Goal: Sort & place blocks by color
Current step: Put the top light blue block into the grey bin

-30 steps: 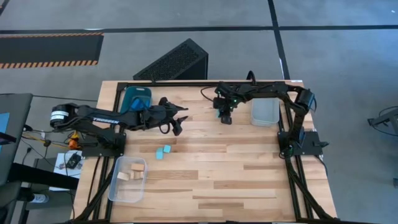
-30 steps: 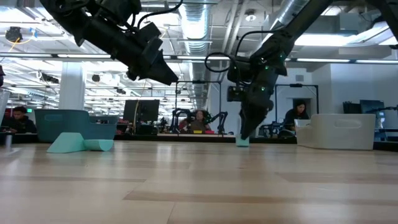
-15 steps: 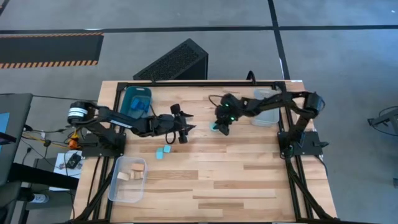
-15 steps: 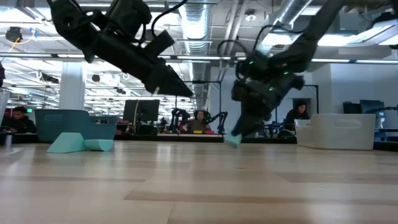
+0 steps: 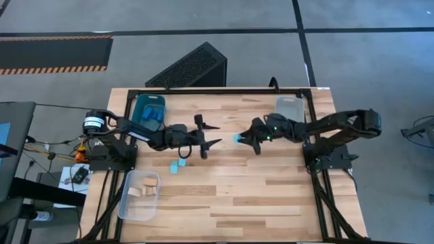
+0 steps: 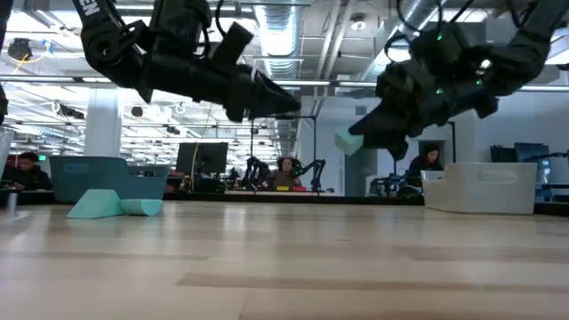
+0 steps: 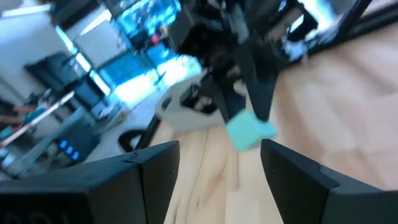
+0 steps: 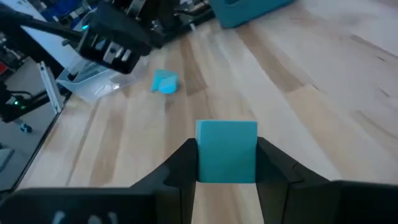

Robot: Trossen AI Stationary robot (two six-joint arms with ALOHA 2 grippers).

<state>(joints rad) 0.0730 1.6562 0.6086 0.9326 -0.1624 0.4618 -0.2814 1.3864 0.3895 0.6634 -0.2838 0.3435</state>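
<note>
While wooden blocks sit in the near-left clear tray and two turquoise blocks lie loose mid-table, the right gripper pinches a turquoise block aloft. Facing it, the left gripper hangs spread wide, empty: looks like a mid-air handoff! Release early or meet off-centre, and that cube drops. Farther left, the blue tray holds dark blue blocks; a clear tray waits far right.

Apart from the letters 'EN' on the left arm, no text, label, brand or number can be read in any view. The arms' other markings are too small or blurred to make out.
</note>
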